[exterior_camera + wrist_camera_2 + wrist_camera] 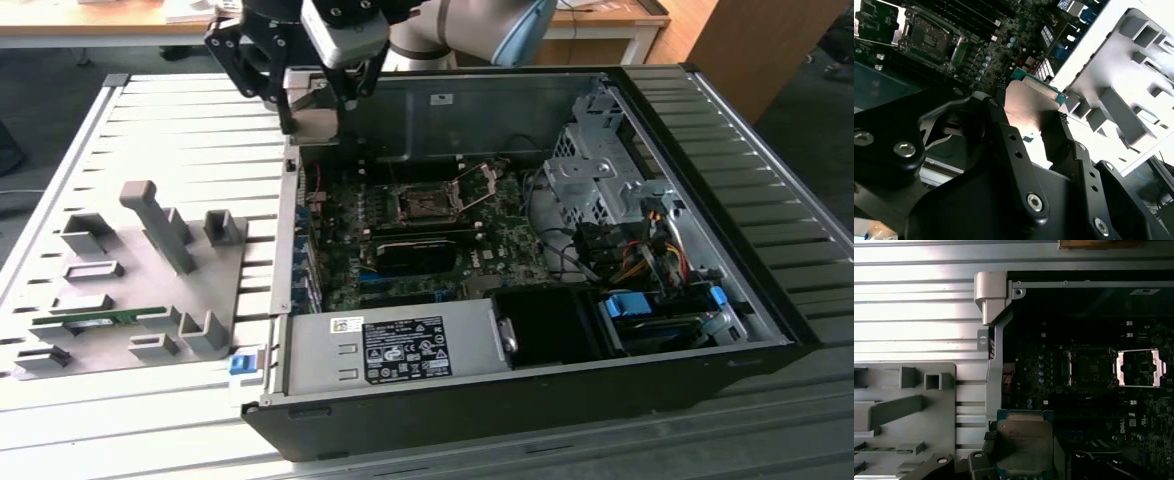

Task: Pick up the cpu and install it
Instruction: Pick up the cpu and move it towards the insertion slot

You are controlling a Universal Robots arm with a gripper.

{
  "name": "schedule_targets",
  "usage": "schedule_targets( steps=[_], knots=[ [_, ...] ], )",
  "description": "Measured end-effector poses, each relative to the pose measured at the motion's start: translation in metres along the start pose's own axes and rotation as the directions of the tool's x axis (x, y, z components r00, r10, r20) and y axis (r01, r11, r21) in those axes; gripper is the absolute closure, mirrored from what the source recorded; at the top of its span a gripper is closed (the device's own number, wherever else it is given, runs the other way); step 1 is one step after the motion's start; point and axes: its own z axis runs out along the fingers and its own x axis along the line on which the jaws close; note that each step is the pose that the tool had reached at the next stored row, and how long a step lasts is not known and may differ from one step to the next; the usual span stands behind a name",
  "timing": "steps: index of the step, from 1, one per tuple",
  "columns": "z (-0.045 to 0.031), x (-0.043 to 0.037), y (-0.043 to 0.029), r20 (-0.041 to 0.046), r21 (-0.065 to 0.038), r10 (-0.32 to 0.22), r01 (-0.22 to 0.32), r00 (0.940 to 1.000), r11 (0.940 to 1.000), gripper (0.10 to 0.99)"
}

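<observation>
With gripper clamped on the chip, hanging over the far corner of the computer case at the exterior view's left. Open socket well apart, further inside, toward the exterior view's right.

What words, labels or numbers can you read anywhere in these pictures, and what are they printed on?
No text here can be read with confidence.
Label on the power supply: dense print, too small to read.
Lid of the cpu, held between the fingers: faint engraving, blurred.
White markings on the motherboard: too small to read.
Pale sticker on the case wall: illegible.
</observation>
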Motion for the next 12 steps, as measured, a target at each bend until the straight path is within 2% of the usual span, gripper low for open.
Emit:
schedule_targets(
  steps=[12],
  knots=[
    [0.0030, -0.0250, 0.0103, 0.0000, 0.000, 0.000, 0.000, 1.0000, 1.0000, 0.549]
  ],
)
